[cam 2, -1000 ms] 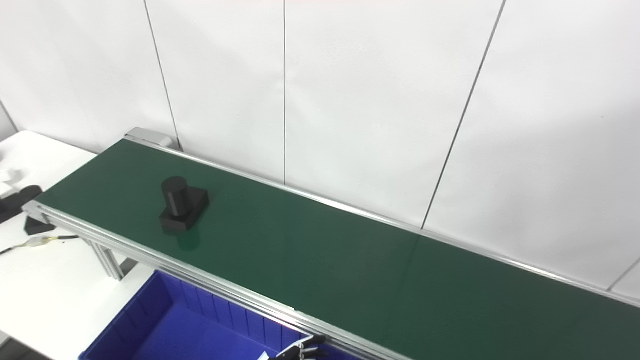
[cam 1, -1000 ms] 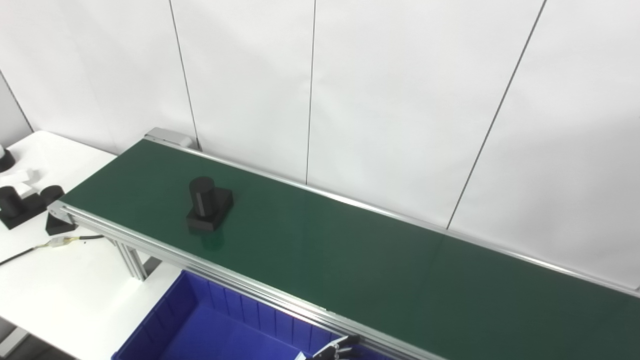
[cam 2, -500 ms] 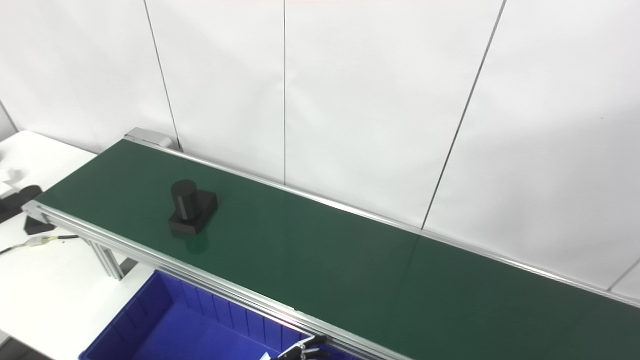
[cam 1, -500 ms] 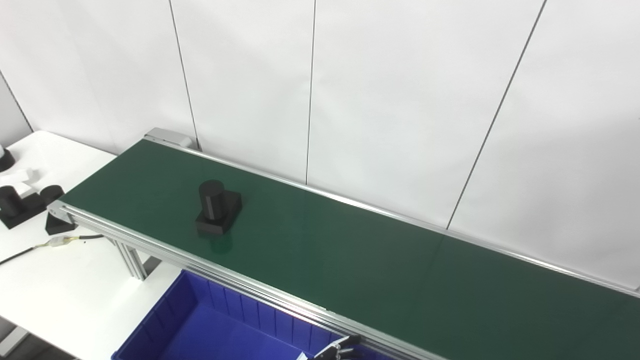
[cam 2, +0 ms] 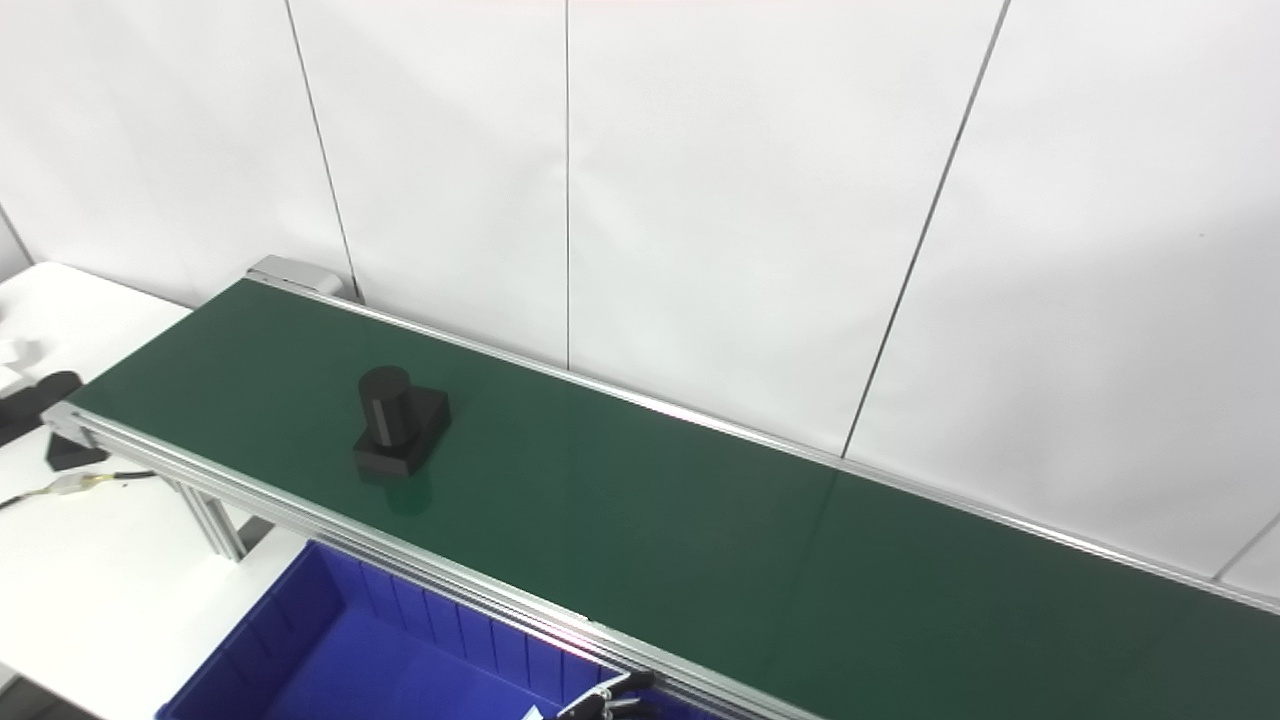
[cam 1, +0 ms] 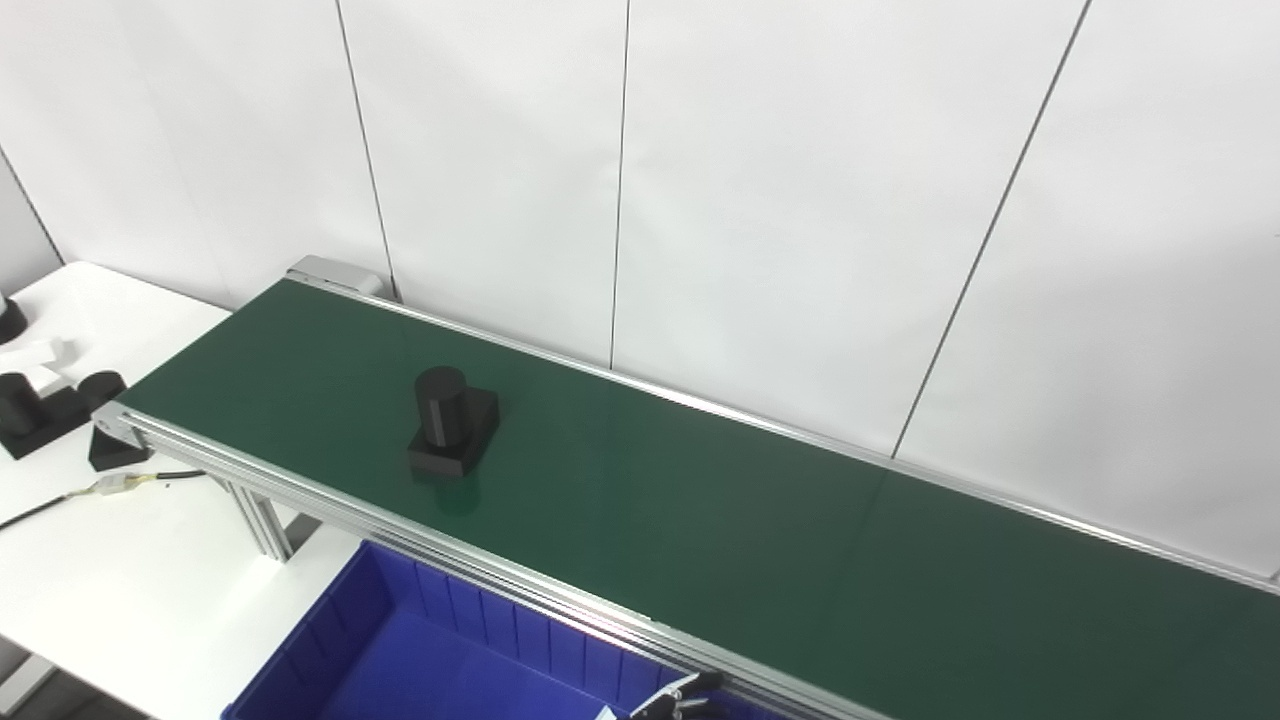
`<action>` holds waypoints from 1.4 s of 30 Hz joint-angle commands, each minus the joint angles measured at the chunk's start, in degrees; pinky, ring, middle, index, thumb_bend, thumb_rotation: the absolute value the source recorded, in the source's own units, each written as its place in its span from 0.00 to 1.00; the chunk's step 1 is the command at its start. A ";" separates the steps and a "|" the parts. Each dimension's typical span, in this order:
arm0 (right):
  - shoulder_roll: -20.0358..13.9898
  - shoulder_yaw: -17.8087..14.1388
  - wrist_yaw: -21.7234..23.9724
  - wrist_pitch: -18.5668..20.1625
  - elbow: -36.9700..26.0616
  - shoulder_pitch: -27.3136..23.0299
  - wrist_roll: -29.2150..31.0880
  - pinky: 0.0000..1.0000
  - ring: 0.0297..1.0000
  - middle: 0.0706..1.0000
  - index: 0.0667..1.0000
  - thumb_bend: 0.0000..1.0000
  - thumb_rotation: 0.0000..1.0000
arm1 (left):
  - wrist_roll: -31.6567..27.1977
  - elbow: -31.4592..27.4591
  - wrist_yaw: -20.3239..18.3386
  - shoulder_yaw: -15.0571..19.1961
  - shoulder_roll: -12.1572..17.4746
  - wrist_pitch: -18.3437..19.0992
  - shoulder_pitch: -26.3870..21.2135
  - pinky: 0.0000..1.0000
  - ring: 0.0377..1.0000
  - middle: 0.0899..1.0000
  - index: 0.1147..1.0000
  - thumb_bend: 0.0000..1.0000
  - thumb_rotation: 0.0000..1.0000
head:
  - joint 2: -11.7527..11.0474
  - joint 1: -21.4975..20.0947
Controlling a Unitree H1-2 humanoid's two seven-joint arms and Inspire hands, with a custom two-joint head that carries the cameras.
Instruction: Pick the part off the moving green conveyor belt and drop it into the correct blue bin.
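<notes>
A black part point(cam 1: 452, 424), an upright cylinder on a square base, stands on the green conveyor belt point(cam 1: 700, 520) toward its left end; it also shows in the right eye view point(cam 2: 399, 428). A blue bin point(cam 1: 420, 660) sits below the belt's near rail. Only the fingertips of my left hand point(cam 1: 680, 698) show at the bottom edge, over the bin's right part, stretched out and holding nothing. The hand is well right of and nearer than the part. My right hand is out of view.
A white table point(cam 1: 110, 560) stands at the left with other black parts point(cam 1: 50, 405) and a cable point(cam 1: 100, 488). The belt's aluminium rail point(cam 1: 500, 570) runs between bin and belt. A white panelled wall stands behind the belt.
The black part has ridden right along the belt by a little. My left hand's fingertips have stayed still at the bottom edge.
</notes>
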 commanded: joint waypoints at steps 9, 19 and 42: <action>-1.62 -1.51 1.90 0.82 -12.54 1.33 -0.11 0.63 0.73 0.79 0.79 0.65 0.41 | 0.53 -1.20 0.28 -0.21 -0.82 -2.49 -0.75 0.67 0.75 0.80 0.88 0.91 0.44 | 0.37 -2.28; -1.79 -2.61 3.45 5.62 -21.32 1.10 -1.51 0.62 0.73 0.78 0.79 0.69 0.41 | 1.02 -2.38 0.29 -0.19 -0.36 -2.50 -0.31 0.68 0.77 0.82 0.89 0.88 0.44 | 1.93 -5.23; 0.72 -1.98 4.66 15.02 -26.23 -5.77 -8.21 0.64 0.75 0.80 0.82 0.67 0.36 | 0.63 -4.74 -1.08 1.01 1.48 -2.42 0.17 0.71 0.79 0.85 0.94 0.81 0.55 | 4.62 -12.61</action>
